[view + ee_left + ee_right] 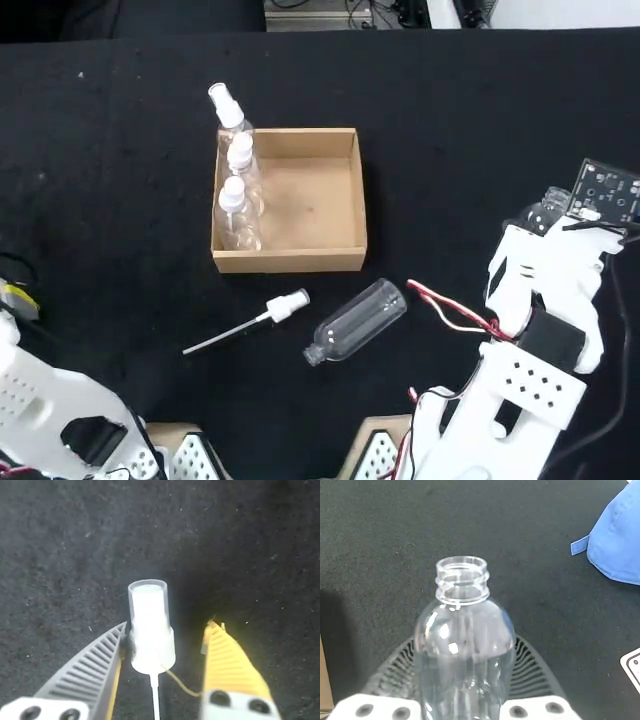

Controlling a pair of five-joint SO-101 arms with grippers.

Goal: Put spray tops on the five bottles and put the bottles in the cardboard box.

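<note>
The cardboard box (335,190) sits mid-table. Three capped bottles (240,205) line its left wall, and the farthest one's spray head (224,102) pokes past the back corner. In front of the box lie a loose spray top (286,306) with its long tube and an open clear bottle (357,320) on its side. My left gripper (165,627) is closing on another spray top (150,630), whose tube hangs down between the fingers. My right gripper (465,680), at the table's right (548,212), is shut on a topless clear bottle (464,640), neck pointing away.
A blue object (617,535) lies on the black cloth beyond the held bottle. A small circuit board (607,190) sits at the right edge, mounted on the right arm. The left arm's base (60,420) fills the near left corner.
</note>
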